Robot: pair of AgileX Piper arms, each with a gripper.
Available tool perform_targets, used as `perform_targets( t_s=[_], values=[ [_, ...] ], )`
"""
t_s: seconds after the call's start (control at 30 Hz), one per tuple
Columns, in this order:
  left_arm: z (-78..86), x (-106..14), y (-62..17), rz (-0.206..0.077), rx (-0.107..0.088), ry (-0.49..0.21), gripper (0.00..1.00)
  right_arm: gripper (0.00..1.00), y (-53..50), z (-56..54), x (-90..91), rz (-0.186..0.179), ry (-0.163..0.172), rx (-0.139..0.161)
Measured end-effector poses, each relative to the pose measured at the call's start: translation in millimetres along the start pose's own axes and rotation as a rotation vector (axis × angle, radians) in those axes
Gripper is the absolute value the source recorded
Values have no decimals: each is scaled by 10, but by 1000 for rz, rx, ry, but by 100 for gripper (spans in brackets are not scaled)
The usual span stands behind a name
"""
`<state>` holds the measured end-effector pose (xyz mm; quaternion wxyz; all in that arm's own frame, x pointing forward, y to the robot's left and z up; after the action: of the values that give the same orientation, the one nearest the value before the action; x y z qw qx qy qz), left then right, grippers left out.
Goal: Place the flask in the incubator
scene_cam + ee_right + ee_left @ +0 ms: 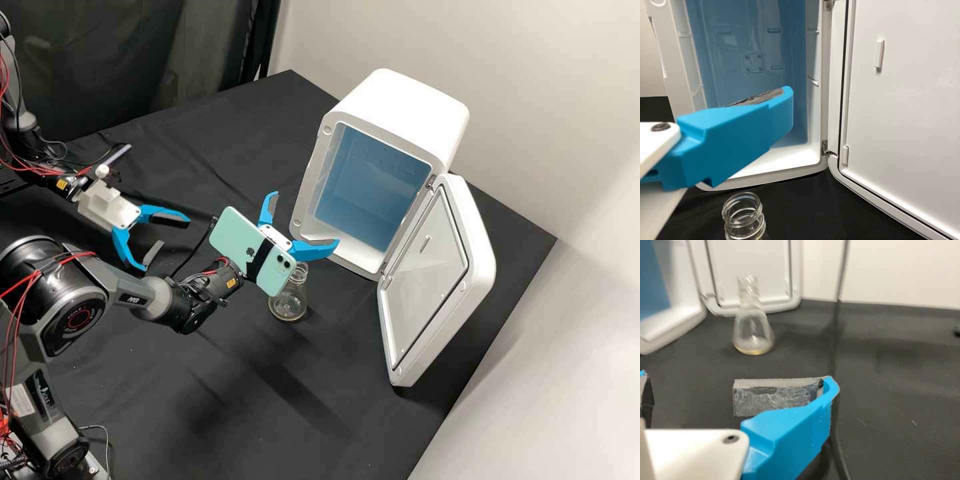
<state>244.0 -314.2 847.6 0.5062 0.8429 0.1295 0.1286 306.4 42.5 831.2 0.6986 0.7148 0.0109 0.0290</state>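
From the high view: the flask stands upright on the black bench, just short of the open incubator, which sits toward the bench's far right edge. The right gripper hovers over the flask's neck with its blue fingers spread wide and nothing between them. A mint-green phone is strapped behind it. The left gripper hangs back toward the bench's left edge, fingers apart as well and empty. I'd call this the approach, with the grasp not yet made.

In the left wrist view the flask is well off, a thin yellowish film at its bottom, and the door stands behind it. There is plenty of bare bench on this side.

In the right wrist view the threaded neck sits right below the raised blue finger. The blue chamber gapes straight ahead.

The next move calls for a drop onto the neck, a firm squeeze, then a lift high enough to clear the chamber's white lower lip. The door swings out close on the hinge side, so room is tight there. The safer line runs straight in, keeping the flask level.
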Motion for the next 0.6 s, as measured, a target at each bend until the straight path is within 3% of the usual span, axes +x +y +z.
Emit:
perform_targets(
  t_s=[0.1, 0.2, 0.6],
  values=[
    [-64, -20, 113, 39, 12, 8, 100, 100, 0, 0, 0, 0, 0, 0],
    [-121, -40, 191, 66, 12, 20, 100, 100, 0, 0, 0, 0, 0, 0],
    [-177, -66, 229, 72, 8, 29, 100, 100, 0, 0, 0, 0, 0, 0]
  ],
)
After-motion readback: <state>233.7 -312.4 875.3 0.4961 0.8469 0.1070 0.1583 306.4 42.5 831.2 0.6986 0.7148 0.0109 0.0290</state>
